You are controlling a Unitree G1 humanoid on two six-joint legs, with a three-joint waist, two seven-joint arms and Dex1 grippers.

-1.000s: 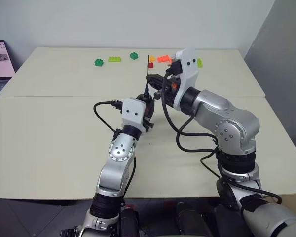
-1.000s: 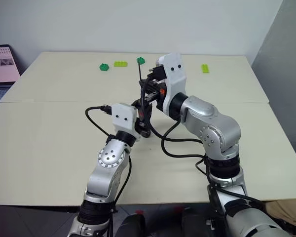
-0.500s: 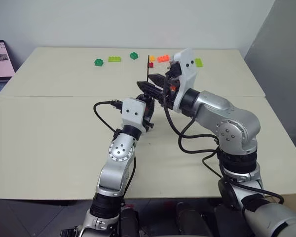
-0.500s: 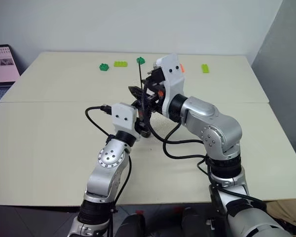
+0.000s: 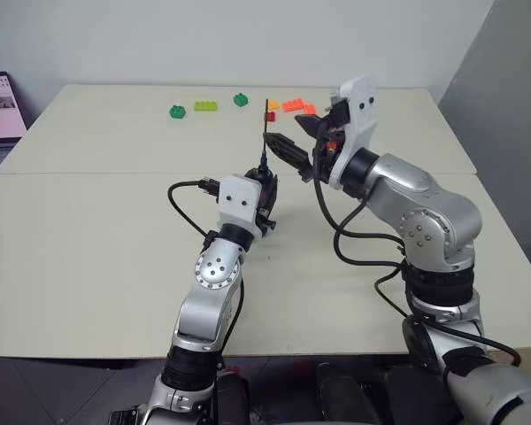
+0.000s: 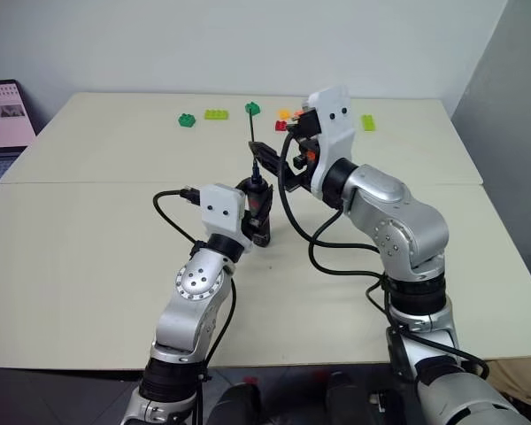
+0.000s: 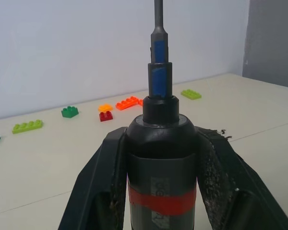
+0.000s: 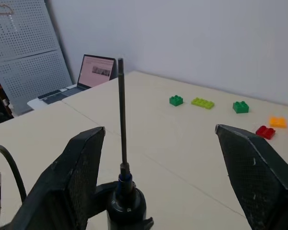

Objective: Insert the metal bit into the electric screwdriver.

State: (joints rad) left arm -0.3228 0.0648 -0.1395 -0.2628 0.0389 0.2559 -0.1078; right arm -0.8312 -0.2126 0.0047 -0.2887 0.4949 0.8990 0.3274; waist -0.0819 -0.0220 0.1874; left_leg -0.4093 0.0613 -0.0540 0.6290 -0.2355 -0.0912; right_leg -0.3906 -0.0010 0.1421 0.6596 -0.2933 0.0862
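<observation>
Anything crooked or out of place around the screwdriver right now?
Nothing stands out. The metal bit rises straight from the blue tip of the electric screwdriver, which the left hand grips upright. The right hand is open, clear of the bit.

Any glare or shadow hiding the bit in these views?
Left wrist view: even light, metal bit dark against the pale wall. Right wrist view: it stands clean over the table, no glare. Left eye view: soft light, no hard shadows.

Even, soft indoor light; faint shadows on the table (image 5: 88,230); no glare; near fingers slightly soft in wrist views.
</observation>
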